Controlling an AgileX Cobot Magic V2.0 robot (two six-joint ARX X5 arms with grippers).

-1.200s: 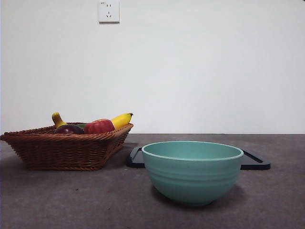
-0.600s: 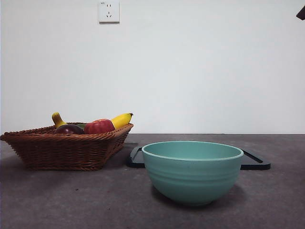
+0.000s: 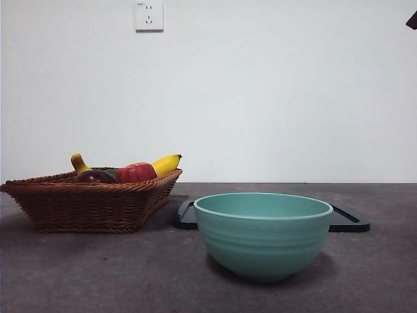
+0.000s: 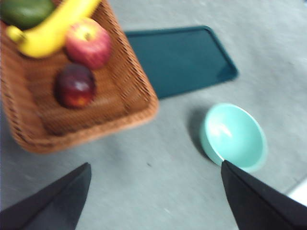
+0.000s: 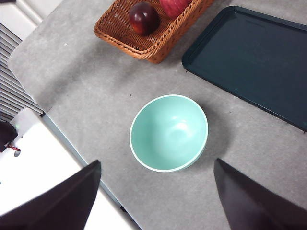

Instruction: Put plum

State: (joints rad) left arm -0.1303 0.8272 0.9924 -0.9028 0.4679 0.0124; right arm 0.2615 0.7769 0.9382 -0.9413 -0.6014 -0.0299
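A: Plum (image 4: 75,86) where?

B: In the wicker basket (image 4: 139,91), on its woven floor, just beside the red apple (image 4: 88,43). Banana (image 4: 50,28) and a green fruit (image 4: 24,10) lie at the far end of the basket. In the front view the plum (image 3: 94,176) only peeks over the rim.

A: Your claws?

B: My left claw (image 4: 153,196) hangs high over the desk (image 4: 158,158), jaws spread wide, nothing in them. My right claw (image 5: 158,196) hangs above the teal bowl (image 5: 169,132), also wide apart, empty. Neither touches anything.

A: Layout?

B: Basket toward one side of the desk, bowl near its front edge, apart from the basket. Dark tray (image 5: 254,62) lies flat behind the bowl, its corner near the basket. Wall socket (image 3: 148,15) high on the wall.
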